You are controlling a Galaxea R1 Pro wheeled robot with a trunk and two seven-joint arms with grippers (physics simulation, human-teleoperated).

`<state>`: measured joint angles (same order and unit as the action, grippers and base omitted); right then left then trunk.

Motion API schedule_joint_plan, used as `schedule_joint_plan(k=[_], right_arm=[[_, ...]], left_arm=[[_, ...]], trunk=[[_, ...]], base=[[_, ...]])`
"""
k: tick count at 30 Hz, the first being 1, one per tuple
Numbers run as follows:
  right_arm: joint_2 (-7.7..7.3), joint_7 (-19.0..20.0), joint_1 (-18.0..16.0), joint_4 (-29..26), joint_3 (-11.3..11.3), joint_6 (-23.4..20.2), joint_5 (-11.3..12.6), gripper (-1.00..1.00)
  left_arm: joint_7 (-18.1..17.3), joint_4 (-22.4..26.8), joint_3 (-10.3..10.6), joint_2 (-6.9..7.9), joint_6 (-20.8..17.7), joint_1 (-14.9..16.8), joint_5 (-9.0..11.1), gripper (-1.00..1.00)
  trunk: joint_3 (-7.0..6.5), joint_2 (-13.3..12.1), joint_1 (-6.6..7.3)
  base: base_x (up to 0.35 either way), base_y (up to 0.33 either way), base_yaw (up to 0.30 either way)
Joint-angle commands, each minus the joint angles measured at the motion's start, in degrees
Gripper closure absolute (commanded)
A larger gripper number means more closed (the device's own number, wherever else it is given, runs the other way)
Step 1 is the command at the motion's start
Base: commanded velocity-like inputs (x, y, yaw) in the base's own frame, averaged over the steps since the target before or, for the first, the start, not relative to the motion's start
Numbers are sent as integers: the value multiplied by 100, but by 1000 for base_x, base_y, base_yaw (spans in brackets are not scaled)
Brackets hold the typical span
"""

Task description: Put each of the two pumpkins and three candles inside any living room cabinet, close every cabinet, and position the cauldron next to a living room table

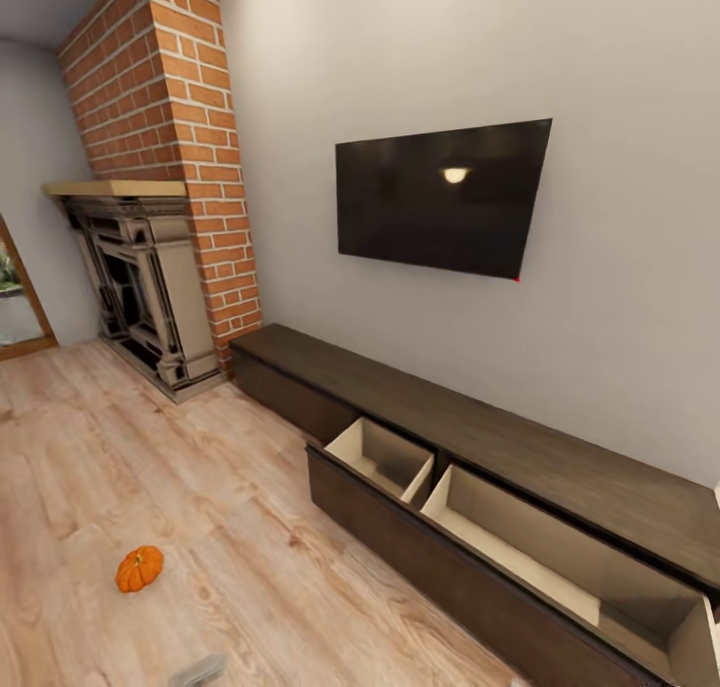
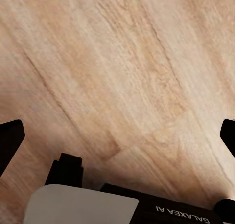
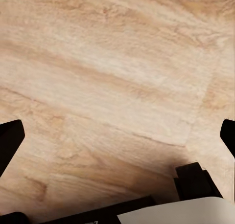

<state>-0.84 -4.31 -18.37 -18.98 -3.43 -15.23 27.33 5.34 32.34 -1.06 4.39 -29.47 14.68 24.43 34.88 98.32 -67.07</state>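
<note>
Floor: pale matt wood planks. Cabinet: dark matt wood, pale drawer insides. Chimney: rough red brick. TV: glossy black. Pumpkin: ribbed orange.

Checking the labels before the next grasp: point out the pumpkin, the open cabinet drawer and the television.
pumpkin (image 1: 139,568): head view, middle of its orange ribbed body, on the floor.
open cabinet drawer (image 1: 377,456): head view, pale floor of the smaller compartment.
television (image 1: 440,197): head view, centre of the dark screen.

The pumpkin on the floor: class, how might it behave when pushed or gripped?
The pumpkin looks round, so a push would probably roll it across the smooth wooden floor. Its ribbed, curved sides may slip between flat fingers. It seems rigid.
</note>
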Motion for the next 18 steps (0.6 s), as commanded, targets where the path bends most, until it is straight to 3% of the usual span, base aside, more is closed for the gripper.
schedule_joint_plan(k=[1, 10, 18], right_arm=[[2, 0, 0, 0, 0, 14, 0, -100], [4, 0, 0, 0, 0, 37, 0, -100], [62, 0, 1, 0, -3, 51, 0, -100]], left_arm=[[1, 0, 0, 0, 1, 0, 0, -100], [2, 0, 0, -2, 2, 0, 0, -100], [-6, 0, 0, 0, 155, 0, 8, -100]], trunk=[[0, 0, 0], [0, 0, 0], [0, 0, 0]], base=[[-304, -108, 291], [-274, -119, 293], [-62, -38, 296]])
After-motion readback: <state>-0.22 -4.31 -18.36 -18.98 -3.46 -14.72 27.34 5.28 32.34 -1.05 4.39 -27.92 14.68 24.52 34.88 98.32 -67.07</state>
